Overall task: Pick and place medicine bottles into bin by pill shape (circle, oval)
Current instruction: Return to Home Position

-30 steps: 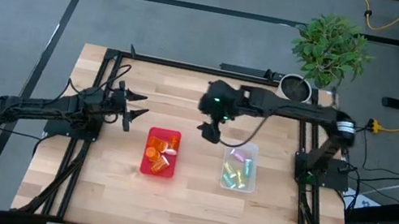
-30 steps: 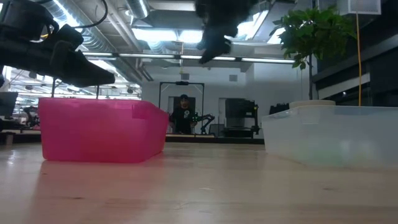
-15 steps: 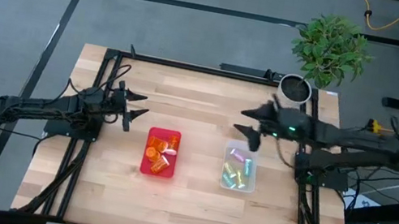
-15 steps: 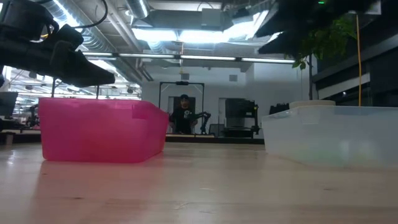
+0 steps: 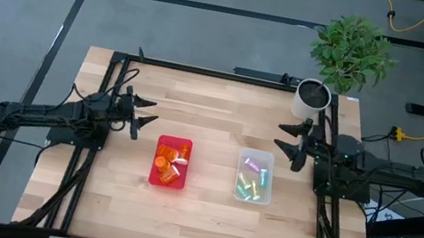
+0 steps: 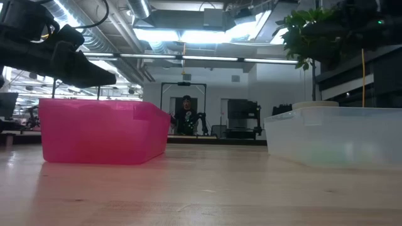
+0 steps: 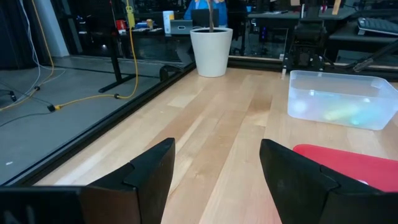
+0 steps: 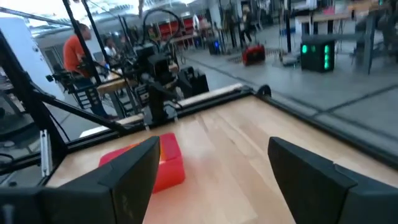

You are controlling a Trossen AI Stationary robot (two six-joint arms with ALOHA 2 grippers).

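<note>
Two grippers are seen, each empty with jaws apart. At centre-left the left gripper (image 5: pixel 145 118) is parked. Orange medicine bottles (image 5: pixel 169 164) lie in the red bin (image 5: pixel 161 141), and pastel bottles (image 5: pixel 251 178), seemingly all, in the clear bin (image 5: pixel 265 200). At centre-right, the right gripper (image 5: pixel 285 143) should be retracted level, clear of the pot (image 5: pixel 309 101).

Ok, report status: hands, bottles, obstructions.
Left hand open, empty, by red bin; right hand open, empty, by clear bin. Orange bottles in red, pastel bottles in clear. Nothing blocking.

potted plant (image 5: pixel 352 49) on wooden table (image 5: pixel 223 108)
</note>
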